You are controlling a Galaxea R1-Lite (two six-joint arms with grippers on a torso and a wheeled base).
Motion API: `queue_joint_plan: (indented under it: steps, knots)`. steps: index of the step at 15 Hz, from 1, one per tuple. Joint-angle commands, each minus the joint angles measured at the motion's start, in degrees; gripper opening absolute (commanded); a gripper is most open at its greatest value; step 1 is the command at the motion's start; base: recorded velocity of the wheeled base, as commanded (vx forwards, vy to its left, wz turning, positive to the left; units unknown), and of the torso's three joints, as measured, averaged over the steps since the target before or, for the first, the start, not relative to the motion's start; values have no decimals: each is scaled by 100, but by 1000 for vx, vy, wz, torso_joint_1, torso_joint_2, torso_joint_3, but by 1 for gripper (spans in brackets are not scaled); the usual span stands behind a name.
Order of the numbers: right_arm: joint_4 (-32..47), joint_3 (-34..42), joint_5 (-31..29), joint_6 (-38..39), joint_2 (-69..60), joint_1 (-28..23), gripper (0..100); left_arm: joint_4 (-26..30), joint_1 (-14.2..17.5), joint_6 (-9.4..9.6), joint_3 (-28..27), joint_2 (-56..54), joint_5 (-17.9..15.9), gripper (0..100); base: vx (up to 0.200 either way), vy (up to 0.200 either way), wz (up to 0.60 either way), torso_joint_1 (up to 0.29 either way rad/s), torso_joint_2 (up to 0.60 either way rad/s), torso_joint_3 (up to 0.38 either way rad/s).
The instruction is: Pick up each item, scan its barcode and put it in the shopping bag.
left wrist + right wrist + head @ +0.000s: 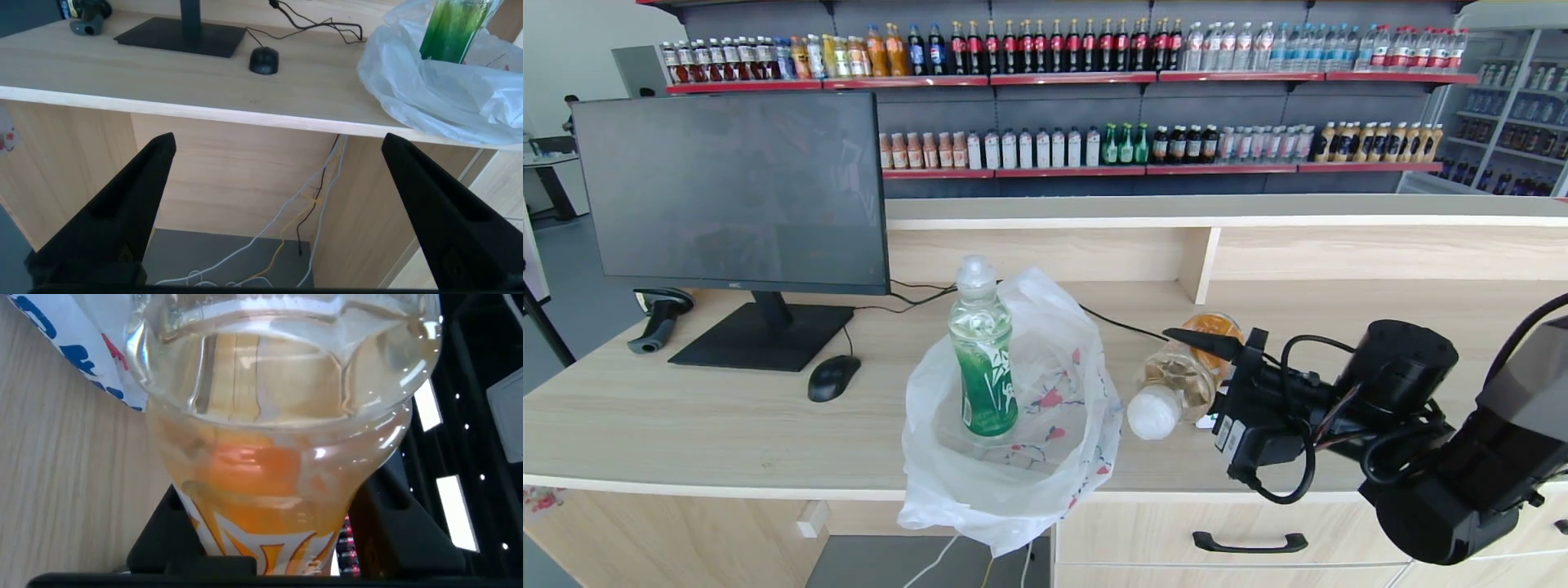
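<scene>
Bottle [1172, 388] of pale amber liquid, white-capped, orange-labelled, sits clenched in right gripper [1194, 369]; left gripper [278, 204] gapes

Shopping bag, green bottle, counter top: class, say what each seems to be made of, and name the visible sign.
Shopping bag: thin plastic film, glossy and whitish-translucent; it sits in soft crumpled folds.
Green bottle: probably clear plastic; the liquid shows through above a printed green wrap label, and the cap is pale.
Counter top: matt board with a light wood grain, likely laminate rather than solid wood.
</scene>
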Motion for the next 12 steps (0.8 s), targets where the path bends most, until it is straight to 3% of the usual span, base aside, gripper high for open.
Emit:
queue_joint_plan:
  steps: [1, 7, 12]
  knots:
    - [-9, -153, -4, 361, -389, 112, 0, -1, -1, -4, 0, -1, 2, 100, 0, 0, 0, 0, 0, 0]
    - [-9, -338, -101, 1618, -890, 244, 0, -1, -1, 5, 0, -1, 2, 100, 0, 0, 0, 0, 0, 0]
    - [-9, -311, -751, 2470, -1180, 815, 0, -1, -1, 5, 0, -1, 2, 100, 0, 0, 0, 0, 0, 0]
